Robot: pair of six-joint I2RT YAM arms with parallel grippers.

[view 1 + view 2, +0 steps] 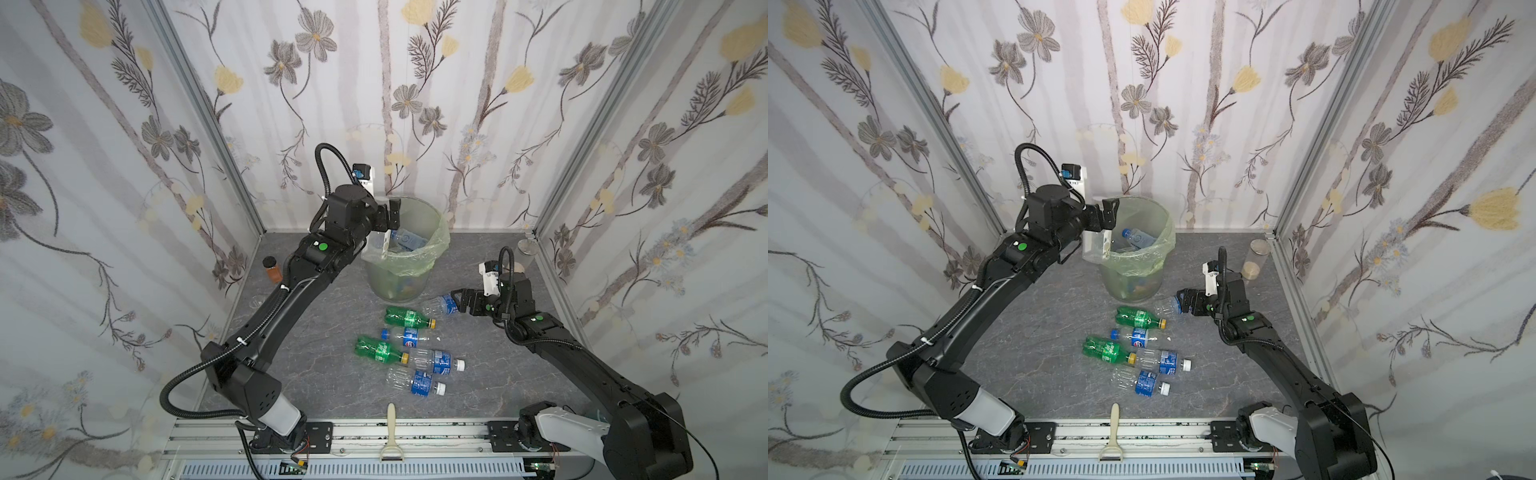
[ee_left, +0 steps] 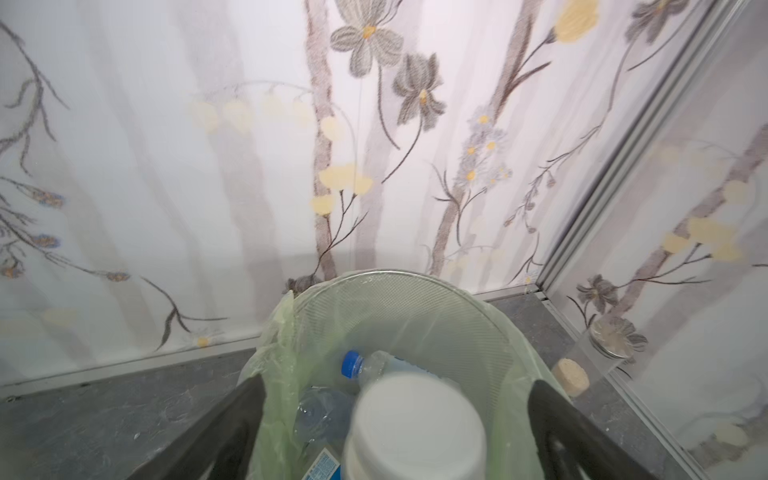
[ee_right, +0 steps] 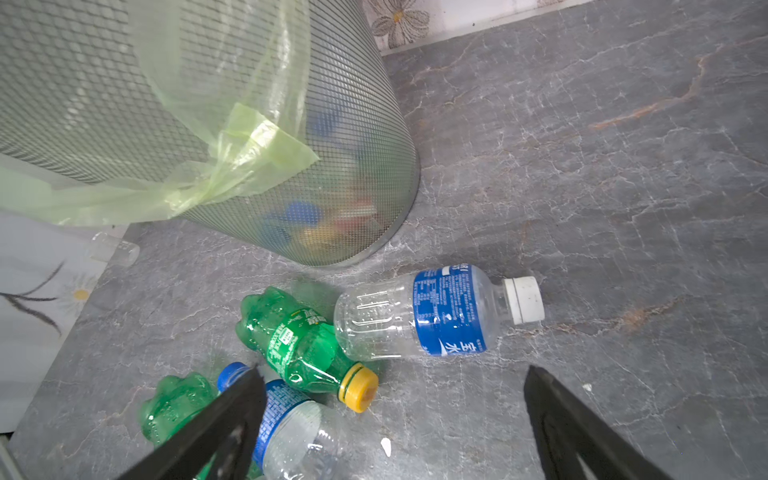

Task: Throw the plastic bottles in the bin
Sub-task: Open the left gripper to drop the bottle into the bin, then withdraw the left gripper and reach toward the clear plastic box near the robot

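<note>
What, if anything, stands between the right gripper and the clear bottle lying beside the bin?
Nothing visible. The right gripper is open facing the clear bottle, only bare table between them. A green bottle lies beside the clear one, not between.

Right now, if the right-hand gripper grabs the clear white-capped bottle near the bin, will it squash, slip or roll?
Probably very light: the bottle looks empty. Its thin, ribbed wall would likely dent under a firm squeeze. Round and lying on its side on the table, it may roll if nudged.
</note>
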